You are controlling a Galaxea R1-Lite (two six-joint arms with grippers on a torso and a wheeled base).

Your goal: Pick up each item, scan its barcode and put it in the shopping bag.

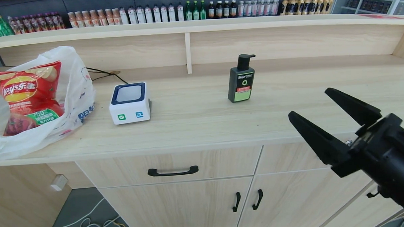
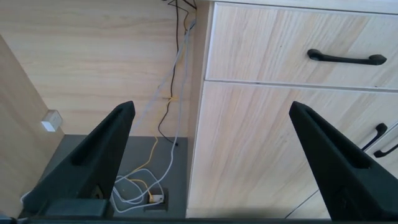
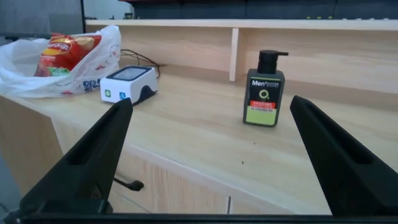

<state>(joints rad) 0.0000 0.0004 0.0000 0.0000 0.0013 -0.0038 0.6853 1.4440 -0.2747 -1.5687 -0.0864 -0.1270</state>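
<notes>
1. R gripper [image 1: 309, 103]: jaws spread wide, nothing between them. It hangs off the counter [image 1: 202, 130] front edge on the robot's right, pointed toward the pump bottle [image 1: 241, 80] and well short of it.
2. L gripper [image 2: 212, 106]: jaws also spread, empty. It sits low, facing the cabinet fronts below the counter, with the drawer handle [image 2: 346, 58] and floor cables [image 2: 140, 186] ahead of it.
3. Task item: the pump bottle is dark w/ a green label and black pump head. It stands upright on the counter, right of centre, well apart from the scanner [image 1: 130, 102].
4. The scanner is a white cube, window facing up, between the bottle and the shopping bag [image 1: 76, 84]. The bag lies at the counter's left end, mouth open, w/ a red crisp packet [image 1: 28, 96] inside.
5. Step in hand (judged): approach to pick the bottle w/ the R gripper. Recommend:
   - Centre the jaws on the body, below the pump neck.
   - Close both fingers evenly. The bottle is tall and narrow, so a one-sided touch could tip it.
   - Barcode not visible, prob. on the rear. Expect to turn the bottle toward the scanner window.
6. Count:
   - 2 grippers
   - 1 pump bottle
   - 1 scanner
   - 1 shopping bag
   - 1 crisp packet
   - 1 drawer handle
   - 3 door handles [image 1: 237, 202]
   - Drinks bottles [image 1: 198, 10] on the rear shelf: one long row, too many to count reliably.
</notes>
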